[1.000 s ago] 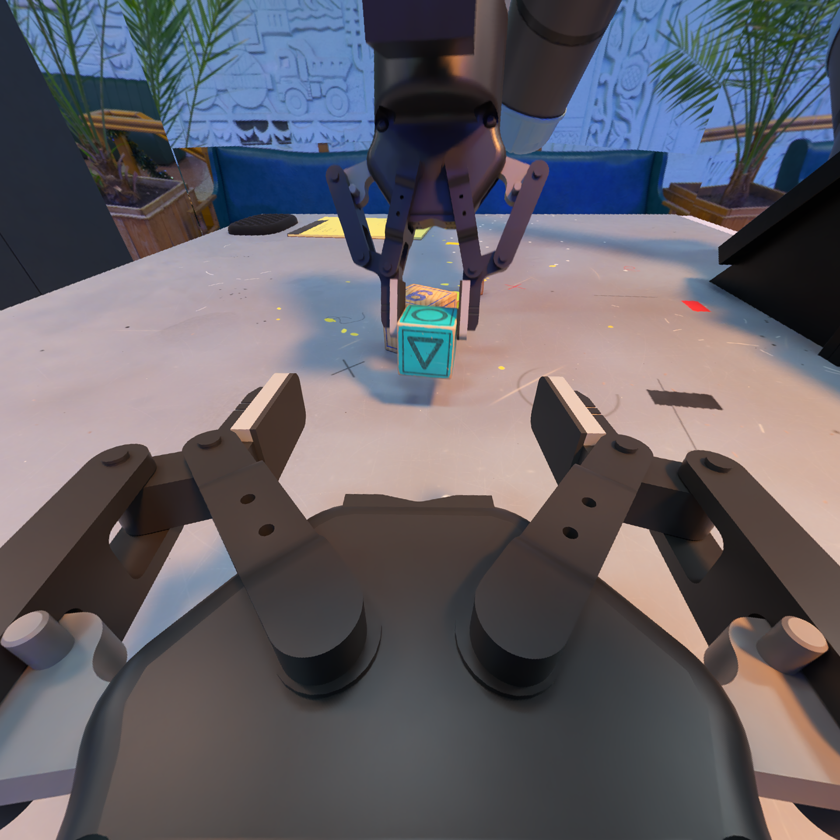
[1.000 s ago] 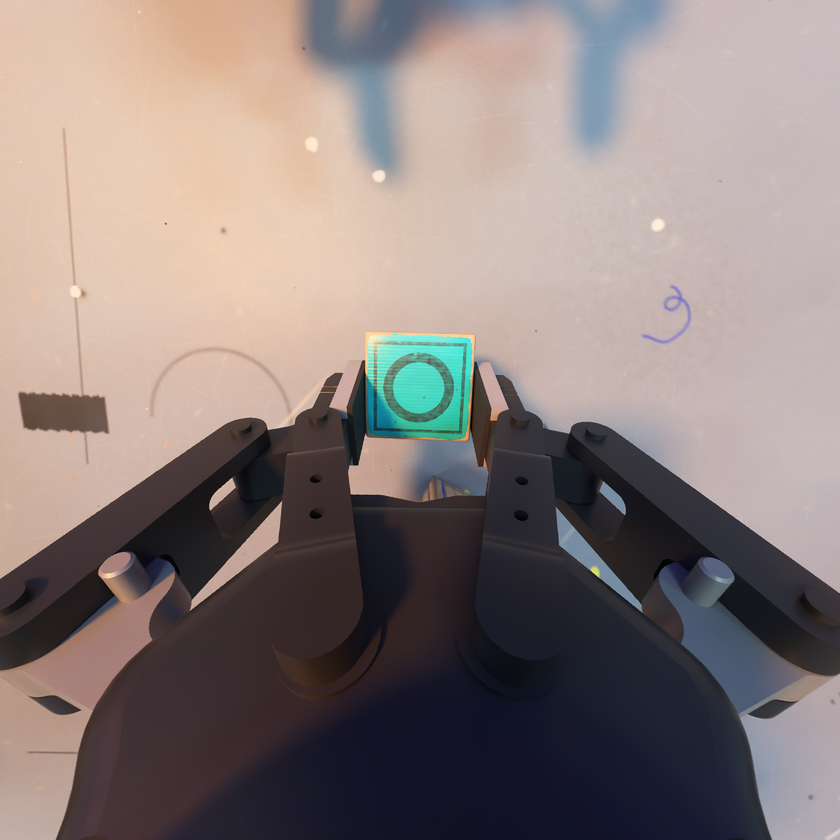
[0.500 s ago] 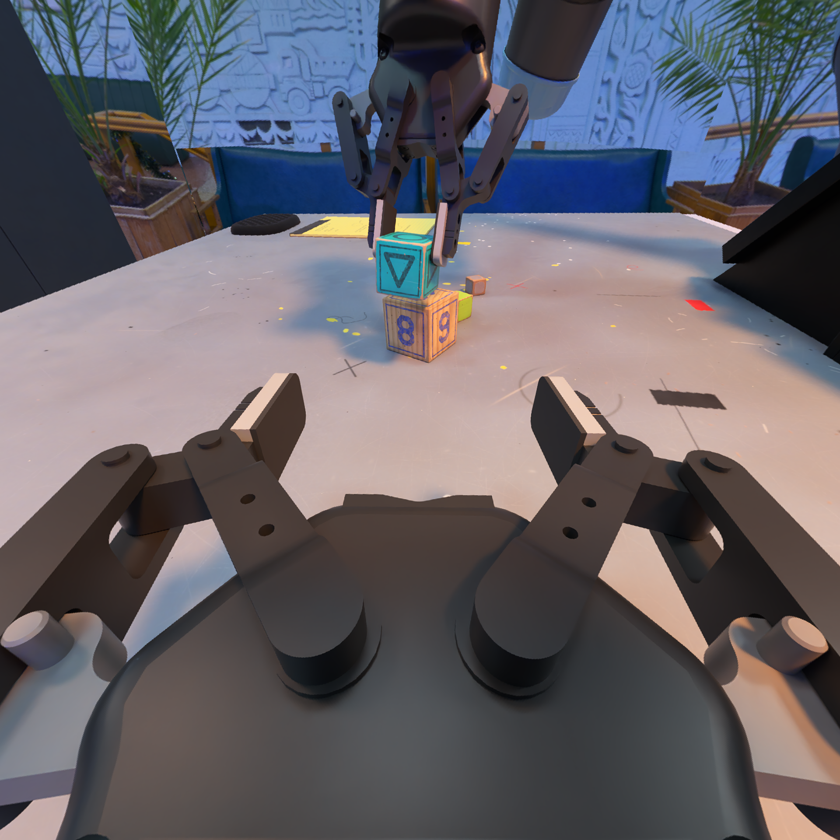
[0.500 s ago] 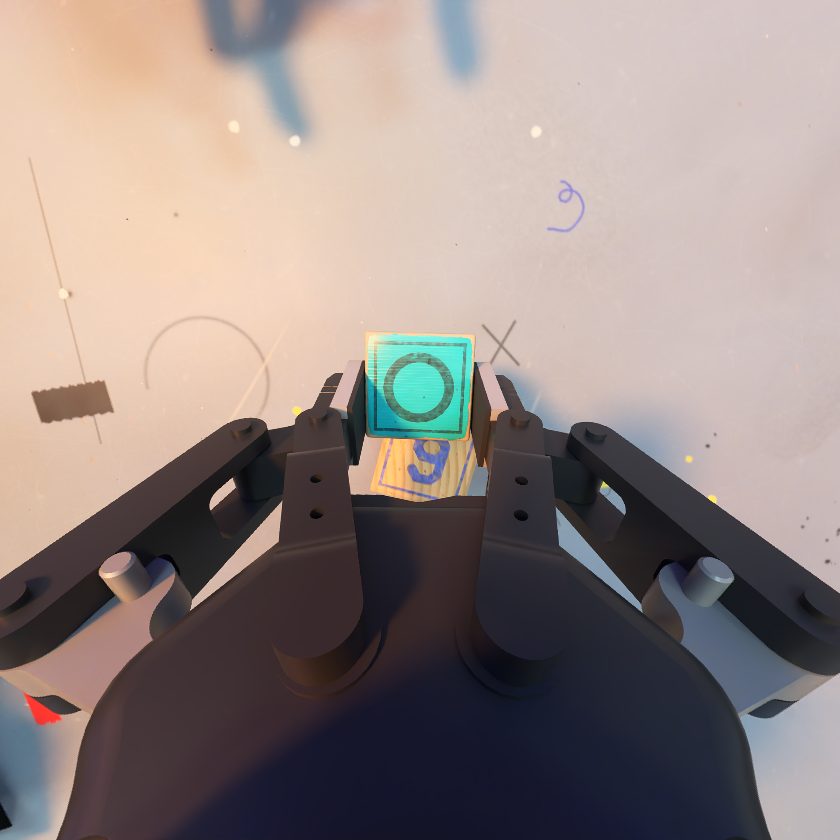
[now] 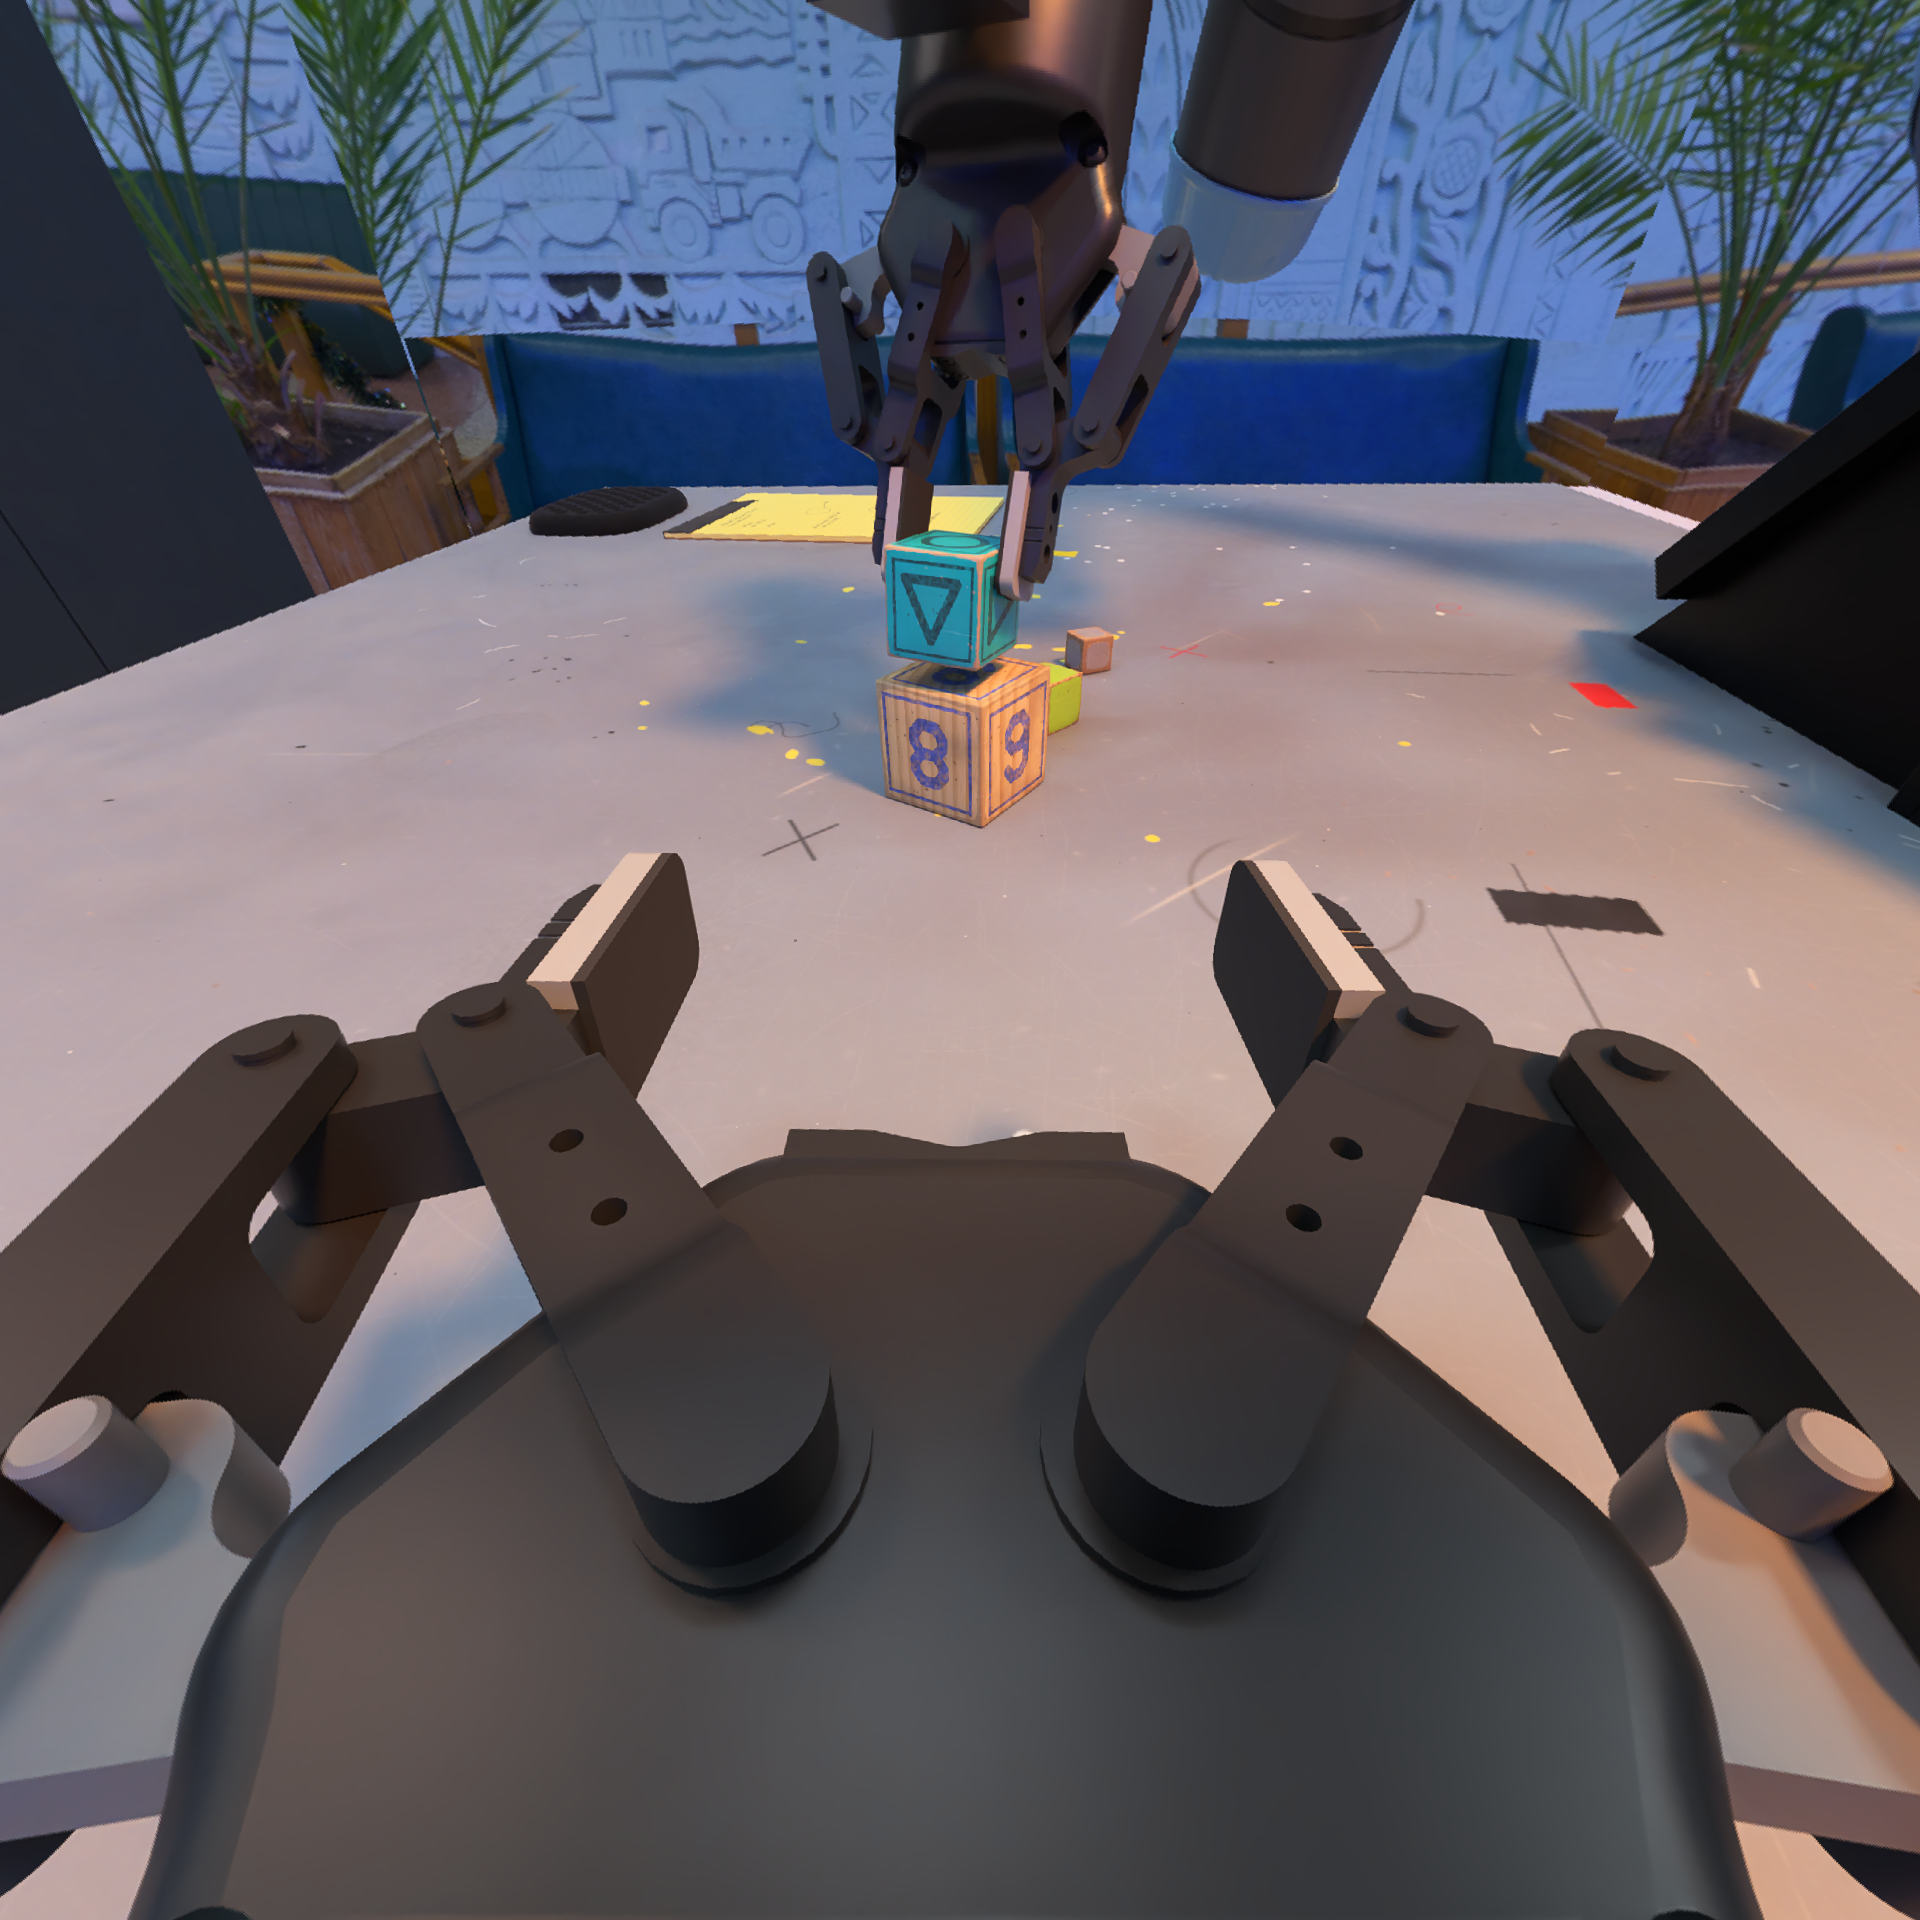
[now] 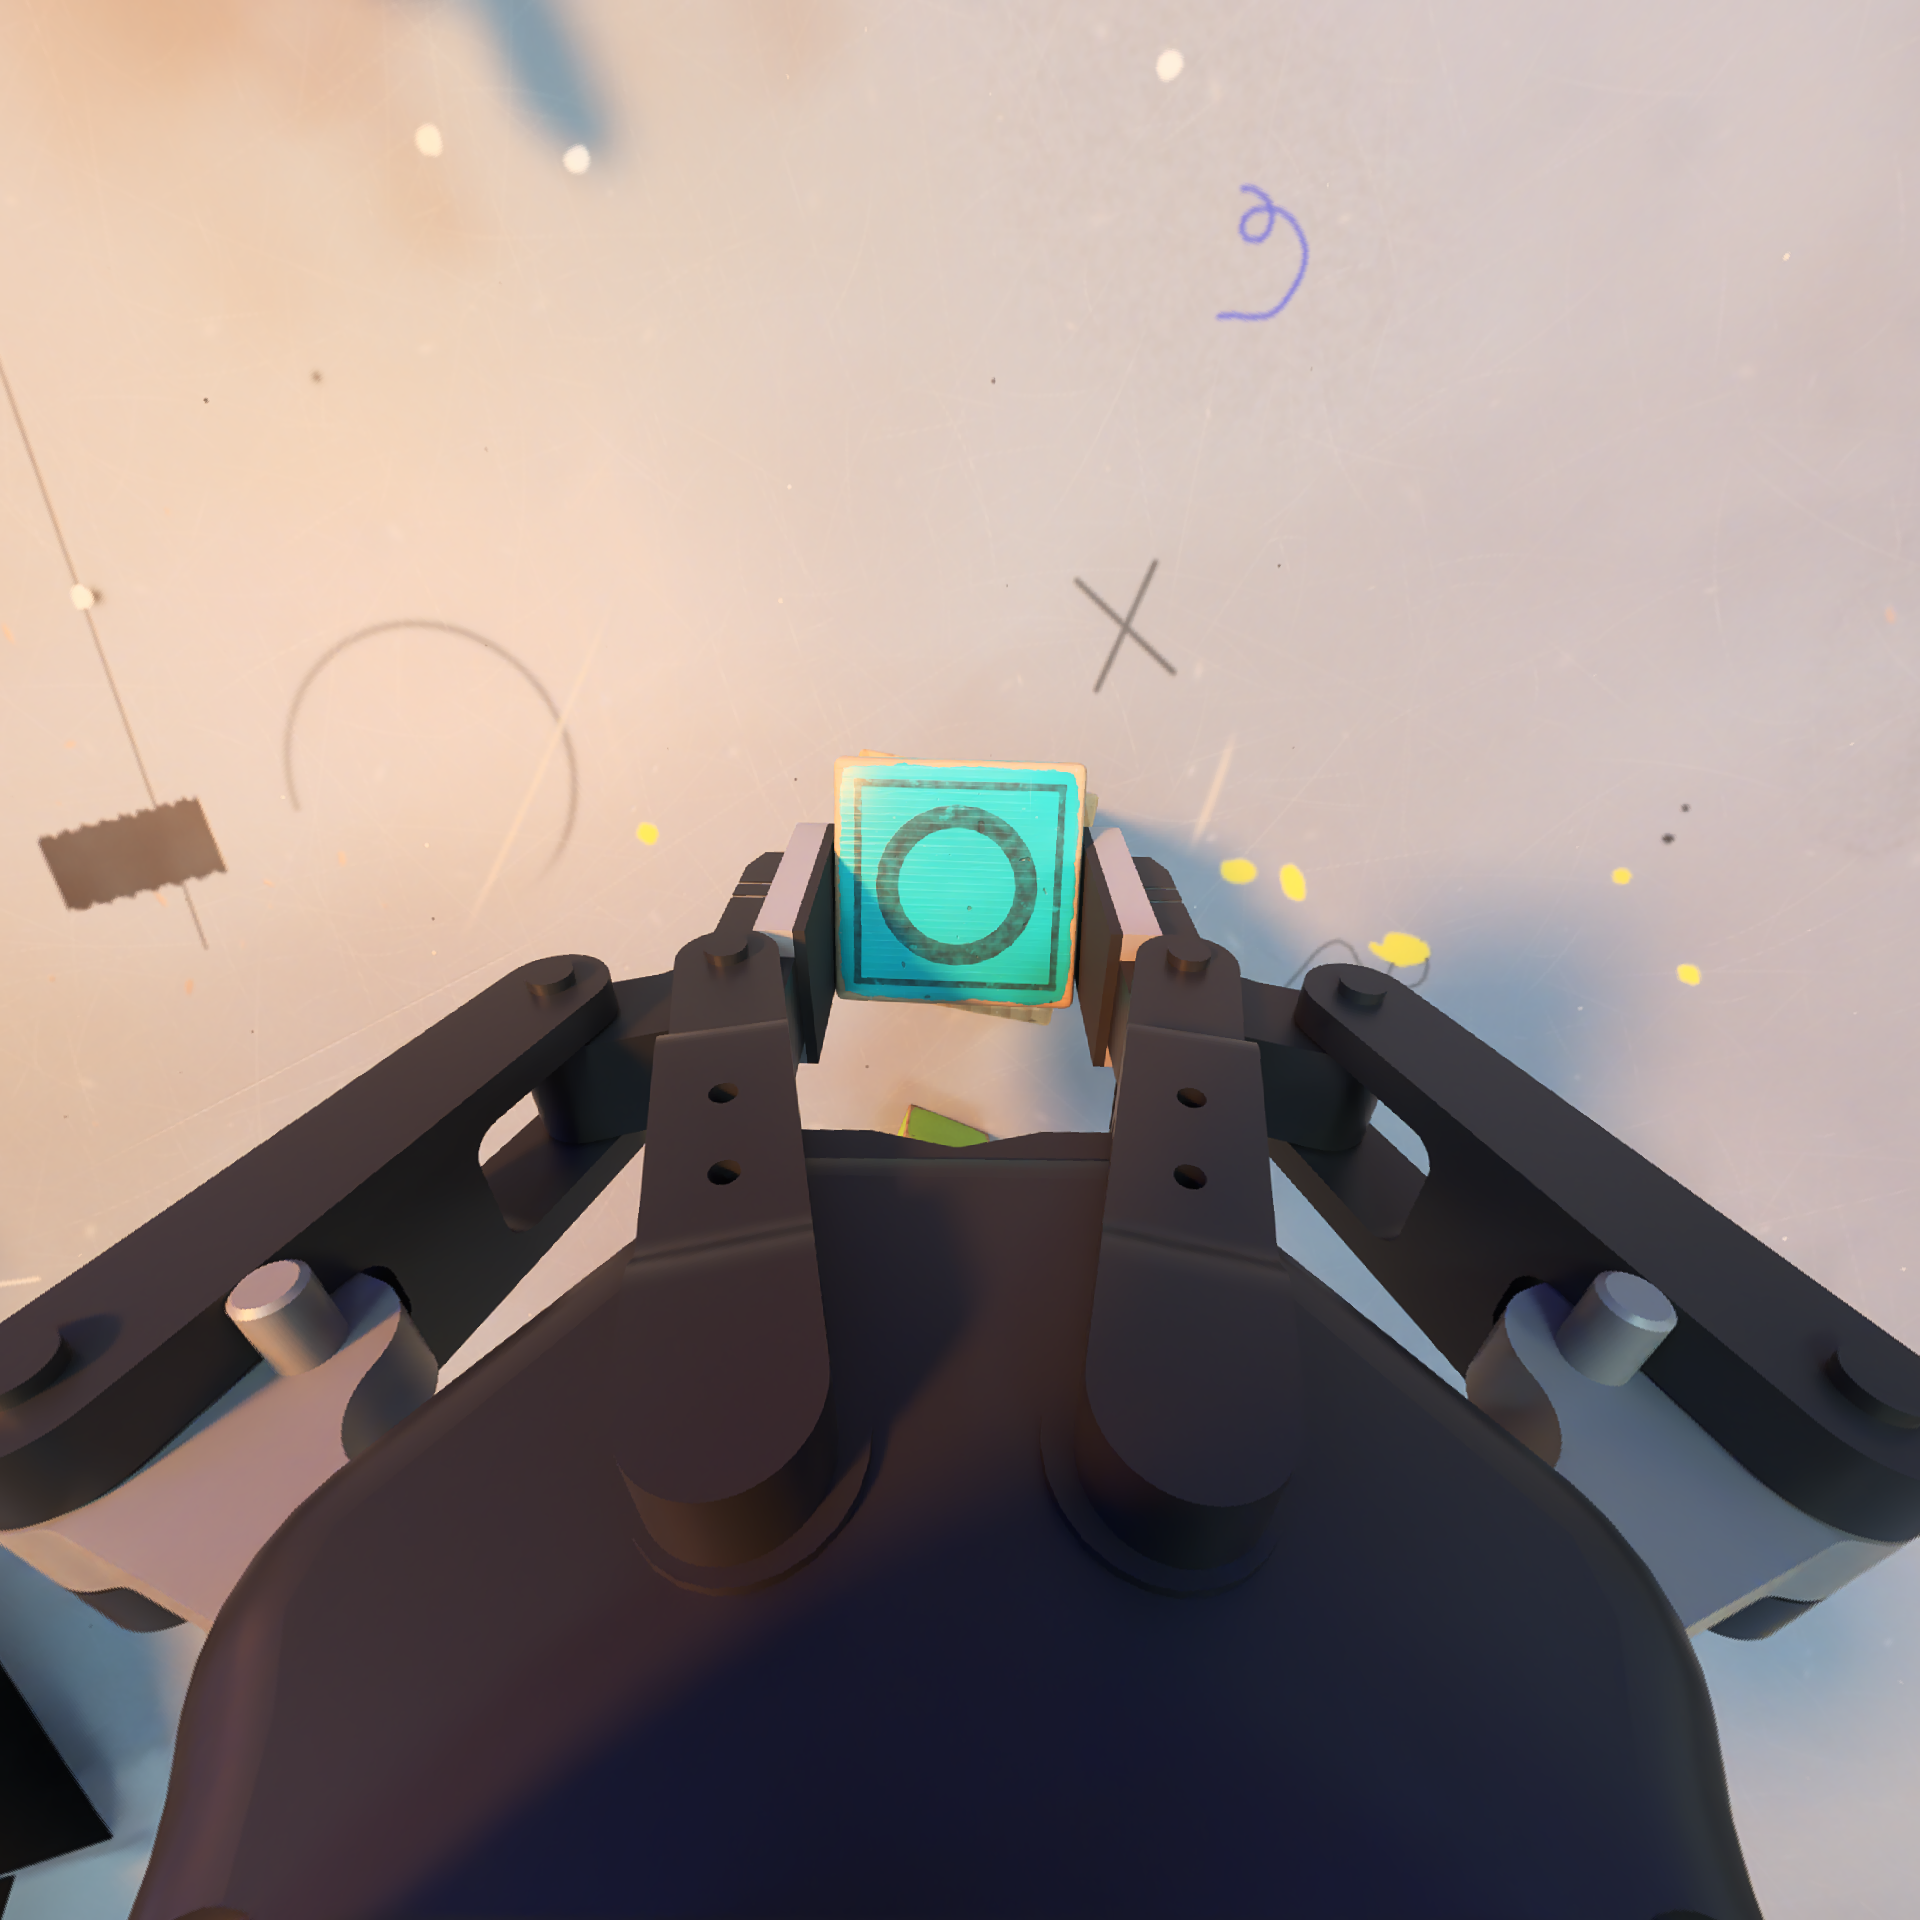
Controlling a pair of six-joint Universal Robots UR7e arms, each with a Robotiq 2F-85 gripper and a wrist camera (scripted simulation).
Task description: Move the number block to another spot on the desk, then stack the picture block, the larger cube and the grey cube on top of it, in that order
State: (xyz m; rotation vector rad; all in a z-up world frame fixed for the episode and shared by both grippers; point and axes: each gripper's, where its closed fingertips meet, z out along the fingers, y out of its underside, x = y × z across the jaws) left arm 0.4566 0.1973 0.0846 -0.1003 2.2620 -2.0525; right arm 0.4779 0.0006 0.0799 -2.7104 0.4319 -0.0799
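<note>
Left wrist view shows the right gripper [image 5: 954,540] clamped on the teal picture block [image 5: 940,610], held just above the number block [image 5: 961,740] on the desk [image 5: 416,790]; whether they touch I cannot tell. The left gripper [image 5: 956,940] hangs spread apart and empty. Judging from this, the picture block is nearly placed, while the green cube [image 5: 1064,696] and small grey cube [image 5: 1088,649] behind the number block are not yet stacked.

A yellow pad [image 5: 831,516] and a black oval mat [image 5: 607,510] are lying at the desk's [image 5: 416,831] 12 o'clock edge; palms [image 5: 1714,208] are standing beyond, at 10 and 2.
</note>
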